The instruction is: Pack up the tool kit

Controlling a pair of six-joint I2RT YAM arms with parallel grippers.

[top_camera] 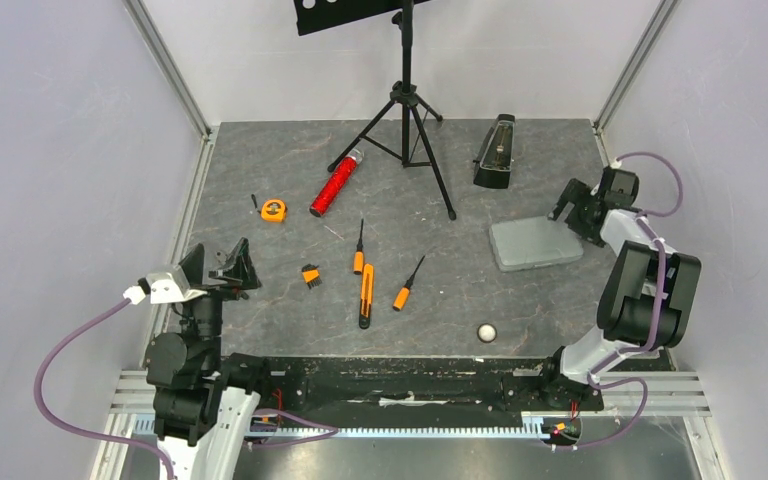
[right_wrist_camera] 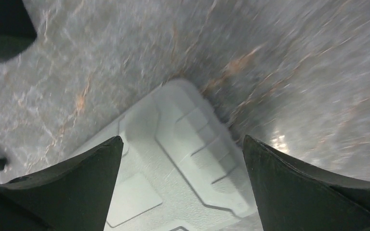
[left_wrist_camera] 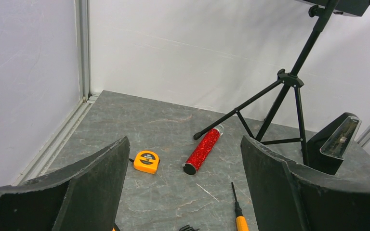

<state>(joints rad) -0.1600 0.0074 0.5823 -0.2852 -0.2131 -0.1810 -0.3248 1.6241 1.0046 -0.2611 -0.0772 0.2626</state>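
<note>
L to R: tape measure (top_camera: 273, 209), screwdrivers (top_camera: 358, 262), case (top_camera: 535, 243); metronome (top_camera: 495, 152) behind case.

Your overhead view is bright and even, lit from above, with only faint soft shadows under the music stand (top_camera: 407, 110). Ahead of the left gripper (left_wrist_camera: 184, 142) everything reads sharp, though its dark fingers (left_wrist_camera: 91, 187) show little detail. Beyond the right gripper (right_wrist_camera: 182, 139) the table (right_wrist_camera: 294, 57) is smeared and streaky, a pale glare patch sits just outside one finger, and the case (right_wrist_camera: 173, 159) between the fingers looks soft.

grey case (top_camera: 534, 243), orange tape measure (top_camera: 273, 210), red glittery cylinder (top_camera: 336, 184), marbled grey table (top_camera: 260, 160)
</note>
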